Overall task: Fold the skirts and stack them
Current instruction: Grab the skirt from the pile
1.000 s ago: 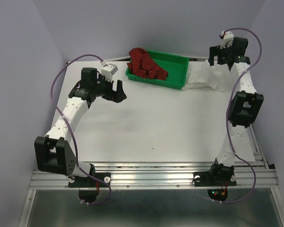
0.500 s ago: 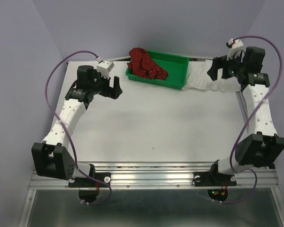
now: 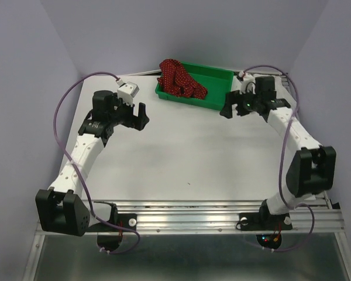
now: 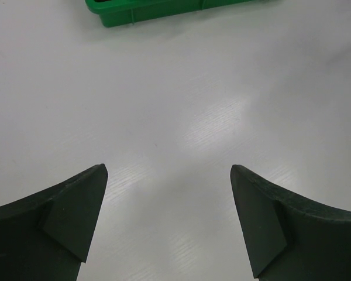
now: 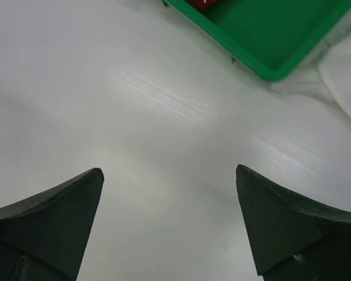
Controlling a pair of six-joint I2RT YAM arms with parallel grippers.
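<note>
The dark red dotted skirt lies bunched in the left end of the green tray at the back of the table. A sliver of the red skirt shows at the top of the right wrist view. The white skirt lies crumpled on the table just right of the tray; from above my right arm mostly hides it. My right gripper is open over bare table by the tray's right front corner. Left of the tray, my left gripper hangs open and empty above the table.
The tray's front wall shows at the top of the left wrist view, and its right end is empty. Purple walls close in the table at the back and sides. A metal rail runs along the near edge.
My right arm has swung from the back right corner, above the white skirt, leftward to the tray's right front corner. The left arm has shifted only slightly. Both grippers stay open.
</note>
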